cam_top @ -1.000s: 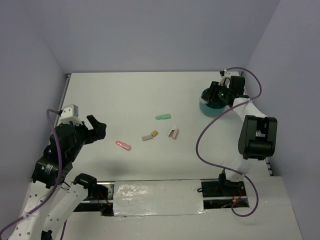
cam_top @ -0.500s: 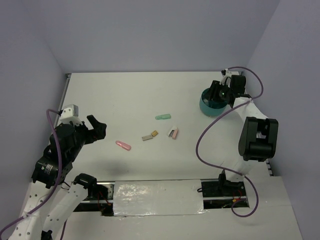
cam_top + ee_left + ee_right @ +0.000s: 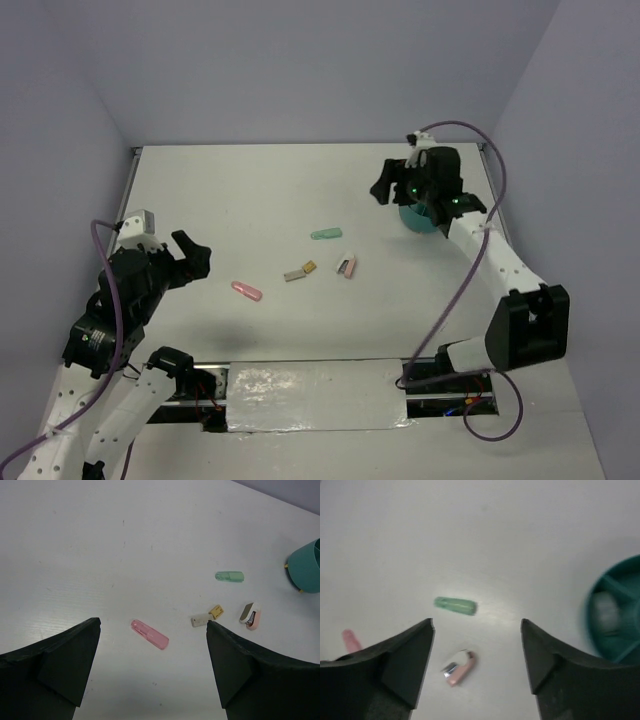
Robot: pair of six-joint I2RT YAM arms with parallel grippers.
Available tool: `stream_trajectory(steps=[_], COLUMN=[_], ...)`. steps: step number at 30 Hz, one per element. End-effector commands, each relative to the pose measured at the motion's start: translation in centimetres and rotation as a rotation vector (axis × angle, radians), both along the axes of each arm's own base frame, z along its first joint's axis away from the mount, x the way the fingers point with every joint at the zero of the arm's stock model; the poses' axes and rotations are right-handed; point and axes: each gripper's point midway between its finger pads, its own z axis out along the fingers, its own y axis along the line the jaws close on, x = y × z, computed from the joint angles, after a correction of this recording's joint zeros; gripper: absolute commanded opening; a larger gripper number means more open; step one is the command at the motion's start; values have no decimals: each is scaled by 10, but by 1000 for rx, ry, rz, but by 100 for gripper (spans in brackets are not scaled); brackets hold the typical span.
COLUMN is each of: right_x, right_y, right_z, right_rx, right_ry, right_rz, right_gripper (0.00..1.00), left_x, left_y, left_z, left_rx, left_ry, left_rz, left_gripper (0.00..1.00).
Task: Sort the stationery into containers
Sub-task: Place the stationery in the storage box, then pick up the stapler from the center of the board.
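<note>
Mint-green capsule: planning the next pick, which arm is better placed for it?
Probably right: the open right gripper hangs nearer the mint-green capsule than the left gripper, and beside the teal organiser cup.

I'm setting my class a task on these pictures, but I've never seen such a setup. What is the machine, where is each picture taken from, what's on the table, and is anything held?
These are two robot arms bolted at the near edge of a white table. Each ends in a two-finger gripper. The wide picture looks down from above and behind the arms. The other two come from a camera on each wrist, so the dark shapes at the bottom are that arm's own gripper.

On the table lie a pink capsule, a green capsule, a grey-and-tan block and a small pink-and-white piece. A teal cup with dividers stands at the far right, with something grey and blurred inside.

The left gripper and the right gripper are both open and hold nothing.
</note>
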Motion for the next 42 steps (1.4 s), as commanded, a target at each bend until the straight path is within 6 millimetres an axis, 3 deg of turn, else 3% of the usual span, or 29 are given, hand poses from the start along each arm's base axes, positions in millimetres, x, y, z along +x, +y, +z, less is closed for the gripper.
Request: stream_trajectory(steps=[1, 2, 3, 4, 5, 7, 8, 9, 12, 18, 19, 22, 24, 27, 28, 30, 31, 32, 33, 34, 35, 36, 37, 39, 40, 41, 42], right_x=[-36, -47, -54, -60, -75, -83, -78, -98, -111, -122, -123, -122, -123, -125, -125, -129, -130, -135, -140, -146, -150, -154, -159, -171, -174, -180, -183], right_y=[20, 38, 31, 32, 48, 42, 38, 55, 75, 82, 73, 69, 67, 61, 58, 49, 43, 36, 29, 21, 15, 10, 5, -9, -12, -17, -18], right_z=[13, 9, -7, -8, -24, -28, -18, -40, -53, -61, -59, -56, -54, -30, -22, 3, 11, 24, 29, 41, 48, 53, 55, 69, 73, 80, 79], right_rx=[-60, -63, -76, -74, -61, -80, -54, -71, -56, -85, -69, -90, -109, -80, -74, -39, -28, 1, -8, 24, 38, 50, 47, 84, 95, 120, 112], right_ry=[-23, -18, 21, 21, 59, 41, 3, 31, 44, 64, 78, 120, 136, 96, 72, 18, 7, -14, -15, -40, -54, -68, -79, -121, -133, -150, -153], right_rz=[-86, -69, -167, -204, -201, -320, -361, -336, -297, -366, -453, -514, -528, -538, -525, -518, -526, -530, -537, -543, -551, -552, -543, -544, -542, -536, -520], right_gripper=[79, 99, 100, 100, 100, 100, 100, 100, 100, 100, 100, 100, 100, 100, 100, 100, 100, 100, 100, 100, 100, 100, 100, 100, 100, 100, 100], left_x=[4, 5, 5, 5, 5, 5, 5, 5, 6, 15, 17, 29, 36, 53, 61, 72, 81, 91, 91, 101, 108, 108, 114, 122, 126, 133, 134], left_y=[10, 11, 12, 11, 12, 11, 11, 11, 10, -1, -6, -20, -37, -68, -97, -135, -152, -170, -189, -207, -222, -236, -246, -267, -273, -285, -294], left_z=[6, 6, 6, 7, 7, 8, 8, 6, 5, -1, -3, -26, -31, -49, -62, -58, -80, -68, -71, -87, -78, -84, -104, -106, -125, -120, -140], left_rx=[10, 11, 10, 9, 8, 7, 7, 9, 10, 6, 6, -7, -50, -70, -39, 15, 74, 73, 93, 129, 128, 151, 198, 227, 265, 260, 286], left_ry=[-17, -15, -14, -18, -20, -27, -26, -20, -14, 11, 28, 148, 166, 215, 242, 234, 296, 268, 268, 287, 262, 269, 295, 278, 307, 287, 317], left_rz=[62, 69, 72, 69, 69, 63, 60, 61, 60, 12, -13, -46, -111, -147, -205, -263, -291, -319, -367, -400, -422, -454, -461, -487, -495, -514, -534], left_gripper=[99, 99, 99, 99, 99, 99, 99, 99, 99, 99, 99, 99, 99, 99, 99, 99, 99, 99, 99, 99, 99, 99, 99, 99, 99, 99, 99])
